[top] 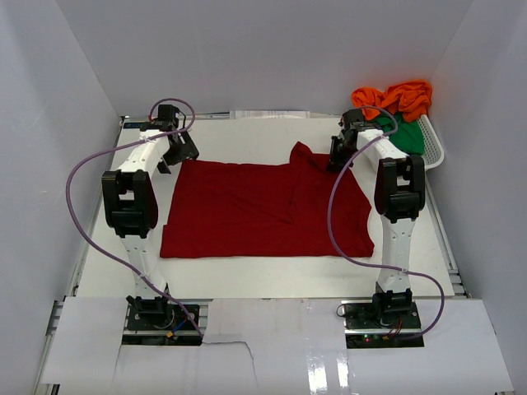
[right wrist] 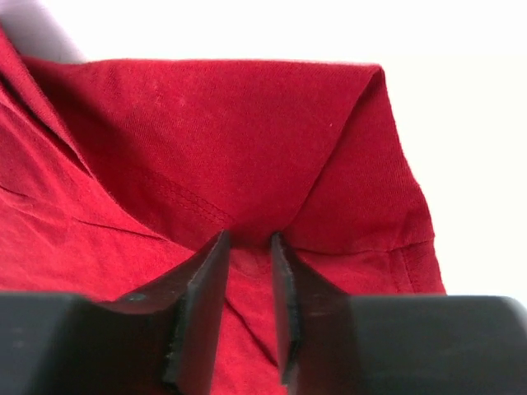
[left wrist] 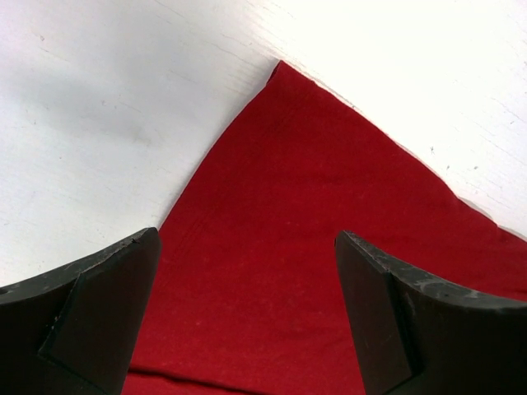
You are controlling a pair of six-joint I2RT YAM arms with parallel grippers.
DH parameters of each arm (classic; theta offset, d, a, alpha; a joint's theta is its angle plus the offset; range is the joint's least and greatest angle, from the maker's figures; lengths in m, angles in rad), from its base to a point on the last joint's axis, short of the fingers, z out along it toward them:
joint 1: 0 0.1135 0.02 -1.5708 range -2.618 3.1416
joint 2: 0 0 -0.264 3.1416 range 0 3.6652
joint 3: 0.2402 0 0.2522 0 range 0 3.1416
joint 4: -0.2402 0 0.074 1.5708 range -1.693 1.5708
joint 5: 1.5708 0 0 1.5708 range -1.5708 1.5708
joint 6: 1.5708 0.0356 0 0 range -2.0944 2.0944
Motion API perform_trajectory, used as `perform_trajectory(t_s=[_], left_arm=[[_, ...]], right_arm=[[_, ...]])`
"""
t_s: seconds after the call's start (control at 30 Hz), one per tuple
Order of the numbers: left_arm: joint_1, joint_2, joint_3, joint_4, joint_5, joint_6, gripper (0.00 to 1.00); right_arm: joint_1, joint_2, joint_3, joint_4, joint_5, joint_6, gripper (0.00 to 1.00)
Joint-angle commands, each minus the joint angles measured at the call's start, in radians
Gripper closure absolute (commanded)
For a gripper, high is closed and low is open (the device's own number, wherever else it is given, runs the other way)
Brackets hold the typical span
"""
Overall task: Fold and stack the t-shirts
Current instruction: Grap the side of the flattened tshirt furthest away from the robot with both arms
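A dark red t-shirt (top: 247, 210) lies spread across the middle of the white surface (top: 263, 280), mostly flat. Its side toward 3 o'clock is folded over onto the body, and a peak of cloth rises at about 1 o'clock.

Your right jaws sit just to the right of that peak, nearly closed. They pinch a fold of the red cloth (right wrist: 206, 123), and creases run out from the pinch.

Your left jaws hover over the shirt's corner at 10 o'clock, spread wide and holding nothing. The point of that corner (left wrist: 313, 230) shows between them against the bare surface.

At 2 o'clock, beside your right arm (top: 399, 193), a white lattice basket (top: 434, 148) holds bunched orange t-shirts (top: 403, 97). How many there are cannot be told. They are heaped toward 12 o'clock over a green t-shirt (top: 405, 136).
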Motion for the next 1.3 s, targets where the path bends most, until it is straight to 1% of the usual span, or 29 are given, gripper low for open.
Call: perform_trajectory(t_s=[0.0, 0.03, 0.07, 0.1, 0.33, 0.5, 0.63, 0.73, 0.83, 0.87, 1.03, 1.27], left_arm=[[0.002, -0.015, 0.005, 0.004, 0.0, 0.002, 0.02], [0.002, -0.015, 0.003, 0.006, 0.0, 0.002, 0.02], [0.002, -0.014, 0.004, 0.006, 0.003, 0.004, 0.02], [0.002, -0.012, 0.004, 0.006, 0.004, 0.002, 0.02], [0.0, -0.012, 0.004, 0.007, 0.009, 0.007, 0.02], [0.0, 0.026, 0.034, 0.006, 0.027, 0.025, 0.02], [0.0, 0.095, 0.105, -0.016, 0.026, 0.031, 0.02], [0.002, 0.162, 0.15, -0.039, 0.001, 0.028, 0.02], [0.0, 0.233, 0.253, -0.072, -0.019, 0.017, 0.02], [0.002, 0.244, 0.292, -0.076, -0.017, 0.014, 0.02], [0.002, 0.279, 0.357, -0.079, -0.032, 0.008, 0.02], [0.0, 0.301, 0.4, -0.077, -0.045, -0.004, 0.1]], right_arm=[[-0.004, 0.007, 0.047, 0.008, -0.017, 0.009, 0.77], [-0.004, 0.004, 0.048, 0.008, -0.019, 0.009, 0.81], [-0.003, 0.002, 0.047, 0.01, -0.019, 0.009, 0.9], [-0.004, 0.002, 0.048, 0.01, -0.019, 0.009, 0.92], [-0.004, -0.007, 0.064, 0.008, -0.039, 0.018, 0.92], [-0.004, -0.025, 0.096, -0.001, -0.044, 0.024, 0.92], [-0.004, -0.012, 0.155, -0.029, -0.051, 0.029, 0.92], [-0.004, -0.01, 0.163, -0.032, -0.062, 0.03, 0.92], [-0.004, -0.013, 0.165, -0.032, -0.059, 0.029, 0.92], [-0.004, -0.015, 0.163, -0.03, -0.06, 0.029, 0.92], [-0.004, -0.018, 0.165, -0.03, -0.067, 0.025, 0.92], [-0.004, -0.019, 0.168, -0.029, -0.07, 0.021, 0.92]])
